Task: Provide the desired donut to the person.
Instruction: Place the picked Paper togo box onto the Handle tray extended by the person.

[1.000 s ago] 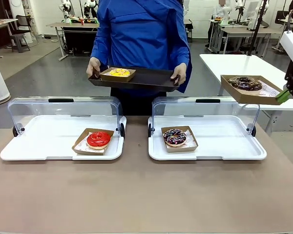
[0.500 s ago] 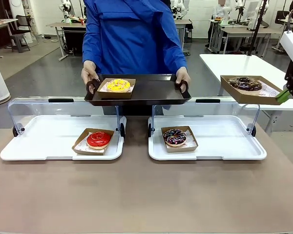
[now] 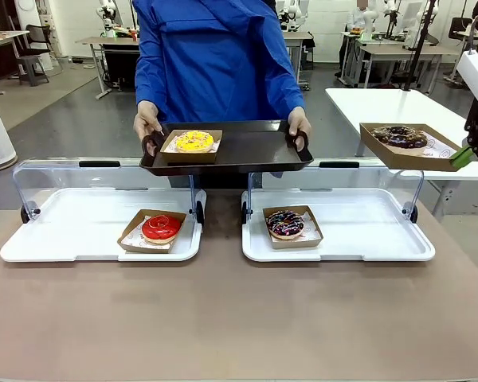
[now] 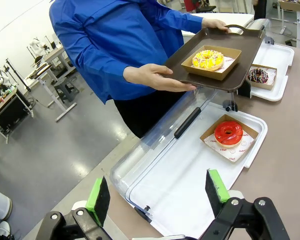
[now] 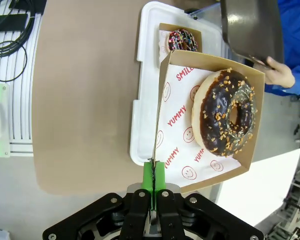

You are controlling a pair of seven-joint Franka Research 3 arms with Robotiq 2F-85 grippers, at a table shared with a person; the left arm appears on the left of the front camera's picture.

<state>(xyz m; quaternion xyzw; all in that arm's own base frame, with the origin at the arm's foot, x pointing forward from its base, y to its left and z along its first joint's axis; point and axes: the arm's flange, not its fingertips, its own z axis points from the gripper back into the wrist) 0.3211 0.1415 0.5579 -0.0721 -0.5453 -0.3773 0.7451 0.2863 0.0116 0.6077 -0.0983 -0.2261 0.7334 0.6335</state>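
Pinched by one wall in the clenched right gripper (image 5: 154, 181), the box (image 3: 409, 146) with the chocolate donut (image 5: 226, 113) is held aloft, level, its floor stretching away from the fingertips; the person's tray (image 3: 263, 146) lies beyond it toward the table's middle, its long axis across the table, held in both hands (image 3: 299, 123); a yellow donut (image 3: 194, 140) is carried on it, bare tray left beside; the left gripper (image 4: 160, 191) is spread and grasps nothing, farther off; a red donut (image 3: 161, 227) and a sprinkled donut (image 3: 285, 224) are left in the two open cases (image 3: 80, 231).
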